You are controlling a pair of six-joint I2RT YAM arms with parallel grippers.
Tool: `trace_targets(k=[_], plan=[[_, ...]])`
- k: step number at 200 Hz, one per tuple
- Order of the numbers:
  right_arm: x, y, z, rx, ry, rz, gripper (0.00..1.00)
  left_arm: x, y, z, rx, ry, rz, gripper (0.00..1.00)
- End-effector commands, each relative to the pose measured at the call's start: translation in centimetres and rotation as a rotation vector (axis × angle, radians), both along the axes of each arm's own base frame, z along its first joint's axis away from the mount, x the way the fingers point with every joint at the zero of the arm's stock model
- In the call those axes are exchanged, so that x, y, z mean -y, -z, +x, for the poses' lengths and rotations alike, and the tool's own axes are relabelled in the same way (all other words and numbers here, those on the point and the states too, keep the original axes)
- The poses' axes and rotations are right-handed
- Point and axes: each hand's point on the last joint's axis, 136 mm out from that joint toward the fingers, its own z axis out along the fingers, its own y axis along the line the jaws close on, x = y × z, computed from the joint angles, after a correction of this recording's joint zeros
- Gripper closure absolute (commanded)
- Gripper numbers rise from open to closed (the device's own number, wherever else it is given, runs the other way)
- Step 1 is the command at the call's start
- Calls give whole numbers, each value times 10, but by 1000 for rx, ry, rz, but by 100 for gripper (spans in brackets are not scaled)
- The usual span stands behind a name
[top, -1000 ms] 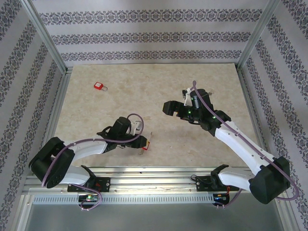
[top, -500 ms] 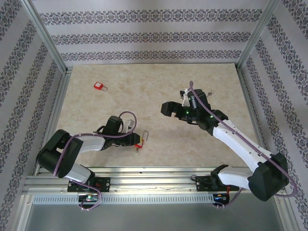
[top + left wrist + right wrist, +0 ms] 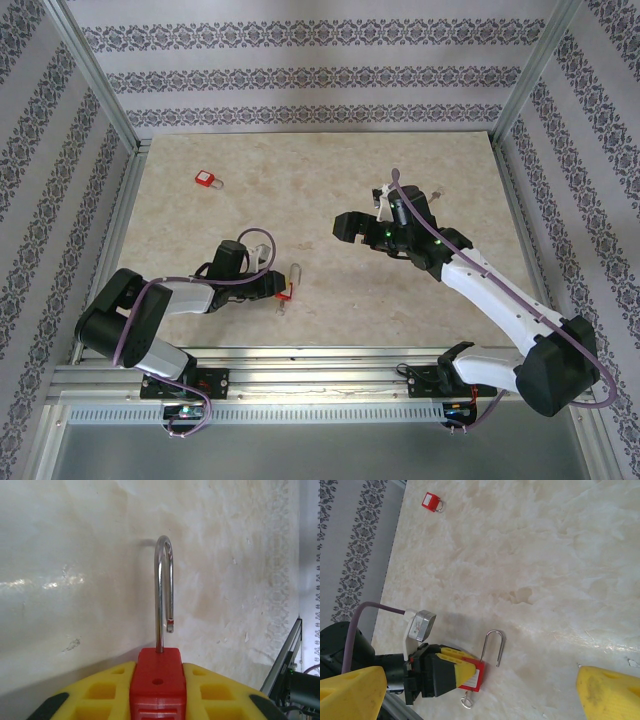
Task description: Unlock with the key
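Your left gripper (image 3: pixel 277 289) is low on the table (image 3: pixel 330 170), near the front edge, and its yellow fingers (image 3: pixel 215 695) are squeezed onto the red body of a padlock (image 3: pixel 157 685). You can see the lock's metal loop (image 3: pixel 164 585) pointing away from the gripper, with its short end out of the red body. A small silver key (image 3: pixel 465 700) sits at the other end of the lock. Your right gripper (image 3: pixel 365 213) is up over the middle of the table, spread wide and holding nothing. Another red padlock (image 3: pixel 208 179) lies far off at the back left.
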Motion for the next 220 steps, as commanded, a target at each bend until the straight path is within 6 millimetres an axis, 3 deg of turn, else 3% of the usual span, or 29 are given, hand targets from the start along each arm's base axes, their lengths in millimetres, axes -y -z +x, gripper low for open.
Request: trace_targets(k=[1, 26, 43, 81, 94, 111, 142, 161, 179, 204, 220], plan=[[-1, -11, -3, 47, -14, 1, 3, -27, 29, -5, -78, -109, 123, 63], [0, -13, -7, 51, -13, 7, 3, -49, 27, -1, -91, -205, 177, 56], [1, -14, -9, 55, -12, 4, 3, -60, 18, 2, -75, -240, 222, 43], [12, -11, -11, 48, 17, -38, 3, -81, -1, 5, -81, -315, 309, 42], [29, -3, -9, 17, 74, -96, 2, -86, -17, 8, -46, -348, 318, 40], [59, 8, -5, -34, 170, -161, 3, -87, -55, 17, 66, -354, 301, 20], [120, 33, 16, -147, 310, -343, 3, -66, -148, 27, 383, -220, 310, 11], [157, 40, 41, -161, 350, -479, 5, -44, -187, 26, 519, -85, 314, 6], [189, 41, 72, -152, 354, -590, 6, -21, -208, 21, 624, 59, 343, 5], [232, 47, 120, -187, 391, -671, 13, 6, -217, 11, 684, 190, 326, 4], [258, 67, 146, -266, 407, -701, 17, 20, -218, 3, 700, 234, 299, 3]])
